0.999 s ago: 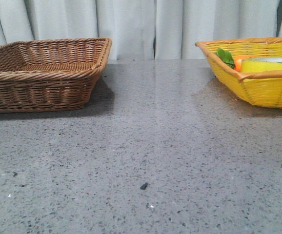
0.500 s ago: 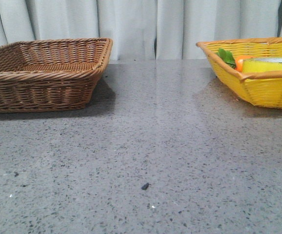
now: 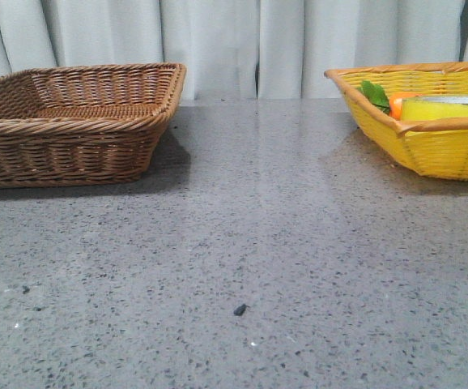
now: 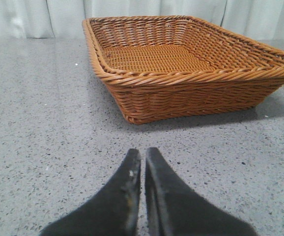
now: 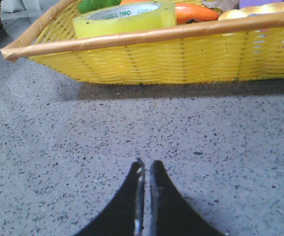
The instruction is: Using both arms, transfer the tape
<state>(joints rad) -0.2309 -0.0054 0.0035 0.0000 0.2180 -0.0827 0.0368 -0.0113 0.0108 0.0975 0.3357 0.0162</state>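
The yellow tape roll lay flat inside the yellow wicker basket at the far right corner of the counter, its white printed core facing up and its side pressed close behind the basket's tan rim. In the front view the roll showed only as a yellow band above that rim, with an orange carrot and its green leaves just beside it. The right wrist view also caught the carrot behind the roll and a pale rounded item at the basket's end, too cropped to name.

The brown wicker basket stood at the far left corner of the counter, nothing showing inside it in the left wrist view. A small dark speck lay on the grey speckled surface toward the near edge, about midway across.

Both pincers sat low over the counter, holding nothing. The left pincer faced the brown basket, its two black fingers pressed almost together with only a hairline slit between them. The right pincer faced the yellow basket in the same closed state — well apart from the tape.

Against the frames from half a second and a second before, the front view looked the same apart from a slight wobble of the framing — both baskets, the tape and the speck kept their places, and neither arm appeared in that view.
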